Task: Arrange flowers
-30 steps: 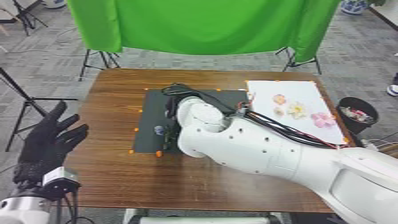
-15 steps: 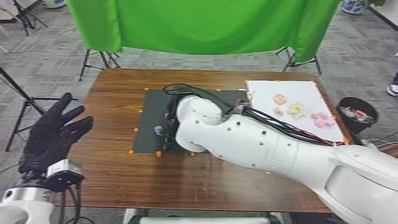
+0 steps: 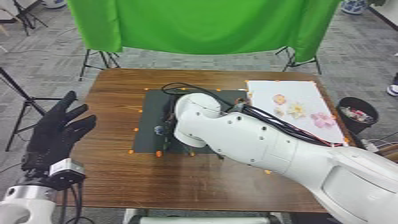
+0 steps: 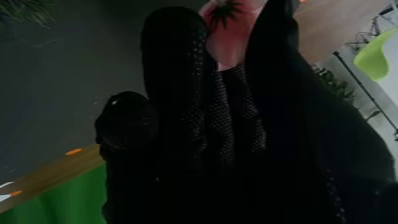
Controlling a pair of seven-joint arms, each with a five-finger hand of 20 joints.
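Black round bin (image 3: pixel 354 126), pink and white bits inside — beside the brown wooden table (image 3: pixel 111 150).
Right hand (image 3: pixel 170 115), over the dark rectangular mat (image 3: pixel 151 112), pinches a pinkish-red flower (image 4: pixel 229 44) — left hand (image 3: pixel 51 140) open.

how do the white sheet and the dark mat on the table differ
The white sheet is pale, the dark mat nearly black. The sheet bears pink, orange and yellow flowers, the mat a small bluish thing. The right arm hides much of the mat but little of the sheet. Both lie flat.
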